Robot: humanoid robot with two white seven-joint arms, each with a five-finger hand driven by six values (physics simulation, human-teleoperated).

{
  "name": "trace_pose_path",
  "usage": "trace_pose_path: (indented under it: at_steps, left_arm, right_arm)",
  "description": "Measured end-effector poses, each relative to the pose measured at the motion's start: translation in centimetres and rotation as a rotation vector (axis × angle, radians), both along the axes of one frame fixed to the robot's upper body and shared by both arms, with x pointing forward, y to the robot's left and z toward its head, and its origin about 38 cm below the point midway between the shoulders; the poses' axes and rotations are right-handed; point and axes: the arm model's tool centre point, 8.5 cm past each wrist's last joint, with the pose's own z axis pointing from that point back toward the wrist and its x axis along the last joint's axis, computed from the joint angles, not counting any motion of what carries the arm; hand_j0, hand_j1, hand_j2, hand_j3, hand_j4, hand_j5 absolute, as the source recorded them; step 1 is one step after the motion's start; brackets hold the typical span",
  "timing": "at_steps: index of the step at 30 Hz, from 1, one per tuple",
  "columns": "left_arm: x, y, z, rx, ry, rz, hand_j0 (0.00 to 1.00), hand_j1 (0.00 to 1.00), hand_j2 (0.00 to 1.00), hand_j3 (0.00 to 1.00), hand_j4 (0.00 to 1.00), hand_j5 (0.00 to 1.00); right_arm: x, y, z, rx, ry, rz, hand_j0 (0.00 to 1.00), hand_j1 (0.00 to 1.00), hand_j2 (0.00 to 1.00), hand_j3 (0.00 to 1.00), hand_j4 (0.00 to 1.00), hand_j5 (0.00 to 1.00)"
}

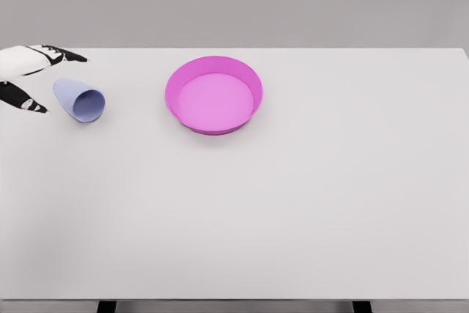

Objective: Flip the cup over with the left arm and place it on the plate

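Cup [79, 100] and left hand [29, 78] are found together at the table's far left, at about ten o'clock from the middle of the white table [234, 218]. The cup is lying on its side, its closed base turned toward the hand and its open mouth facing roughly five o'clock, toward the viewer and slightly to the right. This lie explains the task's demand for a flip: the cup cannot be set down properly on the plate [213, 94] until it has been brought upright.

The left hand is seen only in part, entering from the picture's left edge. Its fingers are spread, one group reaching out above the cup's base at about eleven o'clock from it, another dark-tipped digit extended below at about eight o'clock. Nothing is held; the fingers bracket the cup's closed end without clearly touching it, which reads as an approach for a grasp around the narrow base. The right hand is not shown.

The plate, a shallow magenta dish with a raised rim, stands at three o'clock from the cup, well apart from it, and holds nothing.

The cup itself is pale periwinkle blue, smooth and tapered, narrower at the base and wider at the rim, with a slightly darker interior visible through the mouth. No handle is seen. It is judged to be light and prone to rolling.
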Motion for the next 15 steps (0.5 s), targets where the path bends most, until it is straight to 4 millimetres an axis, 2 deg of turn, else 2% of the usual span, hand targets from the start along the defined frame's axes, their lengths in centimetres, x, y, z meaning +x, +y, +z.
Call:
trace_pose_path:
  at_steps: [3, 9, 15]
  left_arm:
    - [0.7, 0.4, -1.1, 0.046, 0.012, 0.022, 1.0, 1.0, 1.0, 1.0, 1.0, 1.0]
    - [2.6, -2.1, -2.2, 0.099, 0.005, -0.014, 1.0, 1.0, 1.0, 1.0, 1.0, 1.0]
    - [3.2, -1.3, -3.4, 0.143, 0.028, 0.021, 1.0, 1.0, 1.0, 1.0, 1.0, 1.0]
  right_arm:
    - [0.0, 0.0, 0.0, 0.0, 0.0, 0.0, 1.0, 1.0, 1.0, 1.0, 1.0, 1.0]
    - [0.0, 0.0, 0.0, 0.0, 0.0, -0.001, 1.0, 1.0, 1.0, 1.0, 1.0, 1.0]
    - [0.0, 0.0, 0.0, 0.0, 0.0, -0.001, 1.0, 1.0, 1.0, 1.0, 1.0, 1.0]
